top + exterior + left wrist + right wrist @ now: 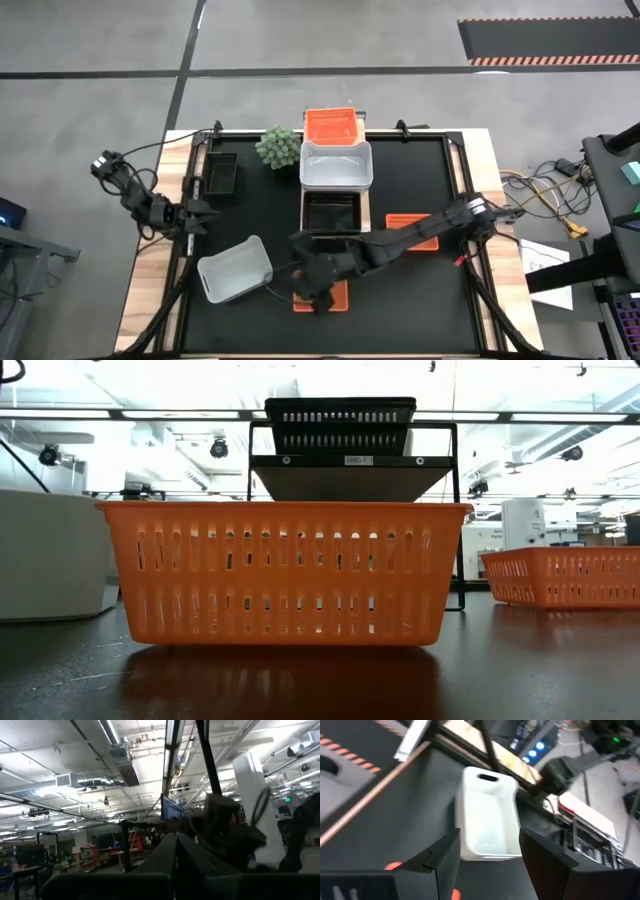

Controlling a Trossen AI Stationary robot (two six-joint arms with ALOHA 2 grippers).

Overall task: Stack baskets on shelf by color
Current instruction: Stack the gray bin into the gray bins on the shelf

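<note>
On the shelf stand a red-orange basket at its far end, a white one in the middle and a black one at its near end. On the table rest a black basket, a white basket and two red-orange baskets. My right gripper hangs open over the near red-orange basket; in its wrist view the white basket shows past the fingers. My left gripper waits shut at the table's left edge.
A small spiky green plant stands just left of the shelf's far end. Bare black table lies to the right of the shelf and at the near right corner. Cables and a stand sit beyond the table's right edge.
</note>
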